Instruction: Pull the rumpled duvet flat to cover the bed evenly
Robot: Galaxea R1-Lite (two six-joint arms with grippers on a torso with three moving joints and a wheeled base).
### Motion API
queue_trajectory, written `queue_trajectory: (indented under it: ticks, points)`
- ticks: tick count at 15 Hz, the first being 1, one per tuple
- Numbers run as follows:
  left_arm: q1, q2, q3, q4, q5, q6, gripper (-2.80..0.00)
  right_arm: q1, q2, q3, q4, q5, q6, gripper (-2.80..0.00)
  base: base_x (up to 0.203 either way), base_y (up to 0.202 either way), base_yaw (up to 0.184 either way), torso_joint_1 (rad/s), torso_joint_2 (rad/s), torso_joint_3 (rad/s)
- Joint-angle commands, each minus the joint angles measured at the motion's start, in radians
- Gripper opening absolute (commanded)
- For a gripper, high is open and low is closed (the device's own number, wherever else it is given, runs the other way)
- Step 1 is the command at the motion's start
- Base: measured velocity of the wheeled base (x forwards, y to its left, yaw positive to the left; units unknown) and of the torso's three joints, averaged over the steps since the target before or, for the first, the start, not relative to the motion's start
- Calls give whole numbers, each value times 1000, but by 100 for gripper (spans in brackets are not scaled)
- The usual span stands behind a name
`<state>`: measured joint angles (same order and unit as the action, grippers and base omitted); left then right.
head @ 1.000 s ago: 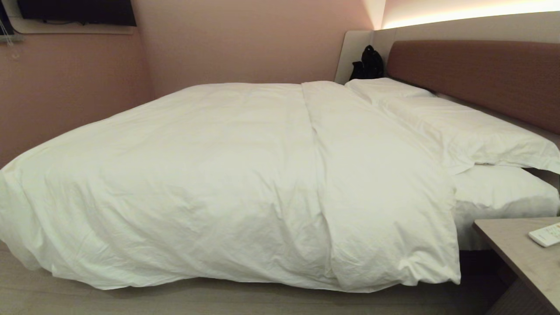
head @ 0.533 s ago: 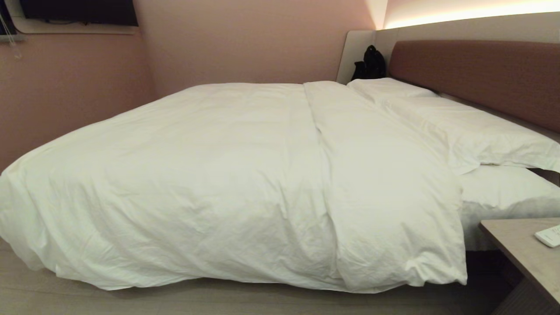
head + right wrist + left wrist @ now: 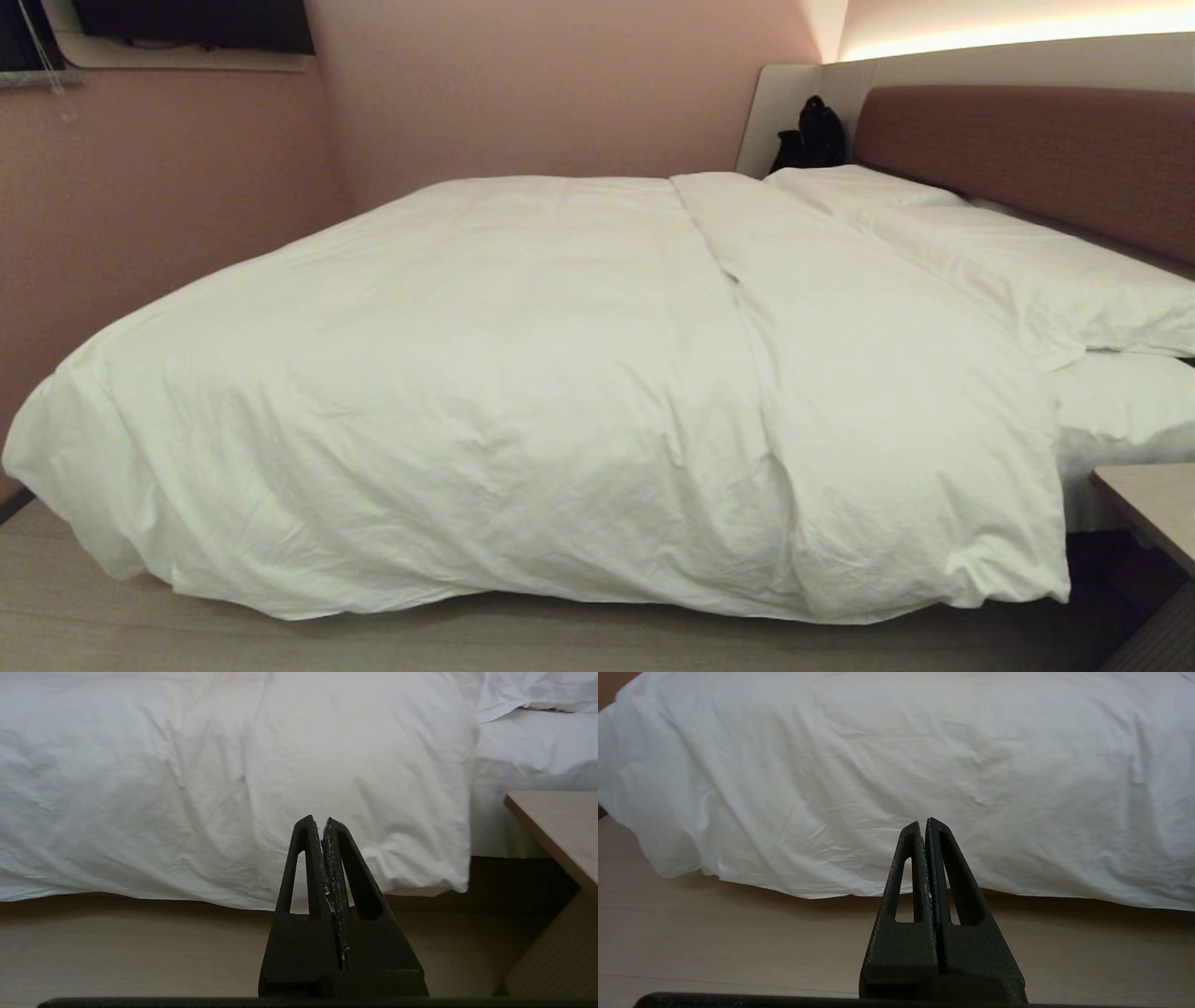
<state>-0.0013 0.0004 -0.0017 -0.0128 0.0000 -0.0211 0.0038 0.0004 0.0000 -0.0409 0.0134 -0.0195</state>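
The white puffy duvet (image 3: pixel 523 373) lies over the bed (image 3: pixel 1120 420) and hangs down the near side almost to the floor. A long crease (image 3: pixel 738 280) runs across it, with a wide strip beside the pillows. Neither gripper shows in the head view. In the left wrist view my left gripper (image 3: pixel 923 822) is shut and empty, hanging short of the duvet's (image 3: pixel 896 765) lower edge. In the right wrist view my right gripper (image 3: pixel 318 819) is likewise shut and empty, facing the duvet's (image 3: pixel 210 774) corner nearest the pillows.
Two white pillows (image 3: pixel 1018 271) lie against the reddish-brown headboard (image 3: pixel 1027 159). A black bag (image 3: pixel 814 135) sits in the far corner. A pale bedside table (image 3: pixel 1153 504) stands at the right, close to the bed. Wooden floor (image 3: pixel 467 639) runs along the near side.
The whole head view has slid to the right, so the camera has moved; the bedside table is now mostly out of view. The duvet itself has not shifted.
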Motion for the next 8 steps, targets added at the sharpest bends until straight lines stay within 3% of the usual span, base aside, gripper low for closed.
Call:
queue_trajectory:
  ticks: [1, 8]
  points:
    - [0, 0, 0, -1, 0, 0, -280, 1, 0, 0, -1, 0, 0, -280, 0, 199, 2, 6, -1, 2]
    - [0, 0, 0, -1, 0, -2, -280, 1, 0, 0, -1, 0, -2, -280, 0, 194, 1, 2, 5, 2]
